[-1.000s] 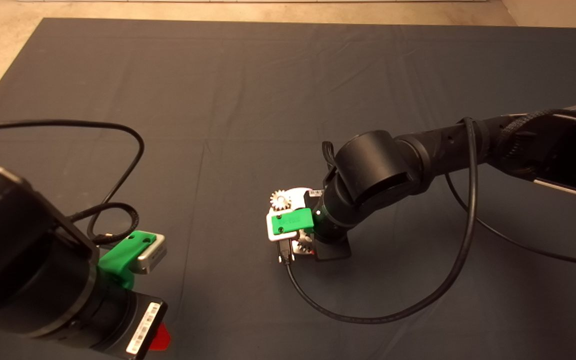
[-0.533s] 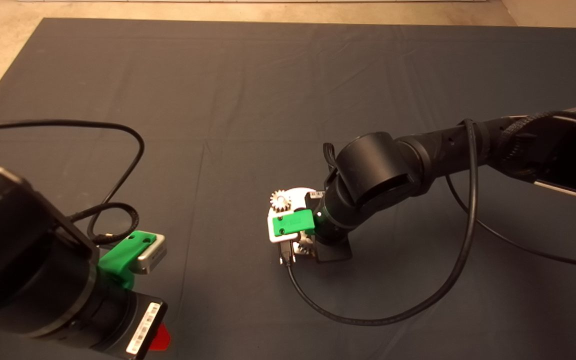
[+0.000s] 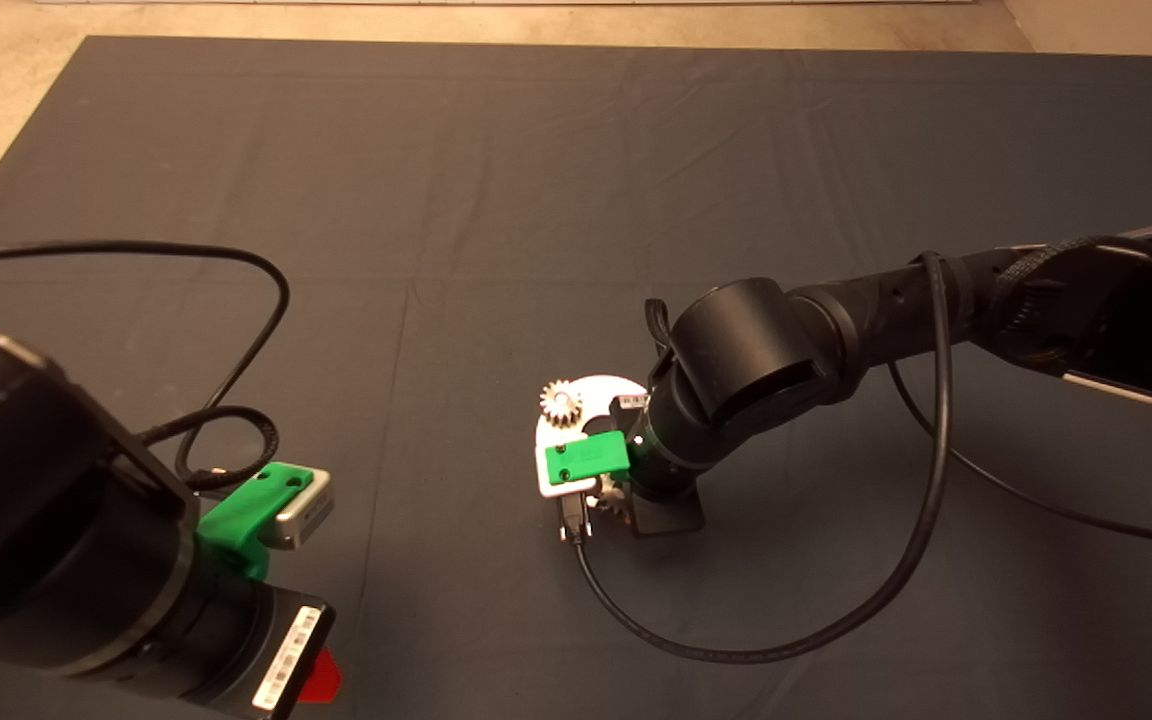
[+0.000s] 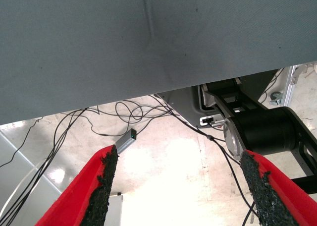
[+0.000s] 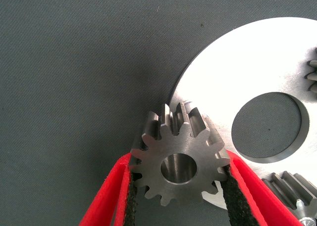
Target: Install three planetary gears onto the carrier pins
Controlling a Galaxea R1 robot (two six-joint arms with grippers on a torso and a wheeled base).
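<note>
My right gripper [image 5: 179, 184] is shut on a silvery planetary gear [image 5: 171, 137], pads on opposite teeth, centre hole open. It holds the gear over the rim of the white carrier disc [image 5: 247, 72], partly over the mat. A second gear [image 5: 292, 189] sits on the disc with a pin tip [image 5: 309, 219] at its centre. A third gear [image 5: 312, 77] shows at the disc's other side. In the head view the right gripper [image 3: 601, 488] hangs over the disc [image 3: 601, 388]. One gear [image 3: 561, 400] sits on its far-left part. No bare pin shows.
My left gripper [image 4: 178, 191] is open and parked at the mat's lower left [image 3: 321, 680]; its view looks at floor cables. A black cable [image 3: 736, 650] loops on the mat in front of the right arm. Another cable [image 3: 236, 270] lies at the left.
My right gripper has shifted slightly toward the mat's near edge with the gear in it, uncovering more of the white disc. The left arm has not moved.
</note>
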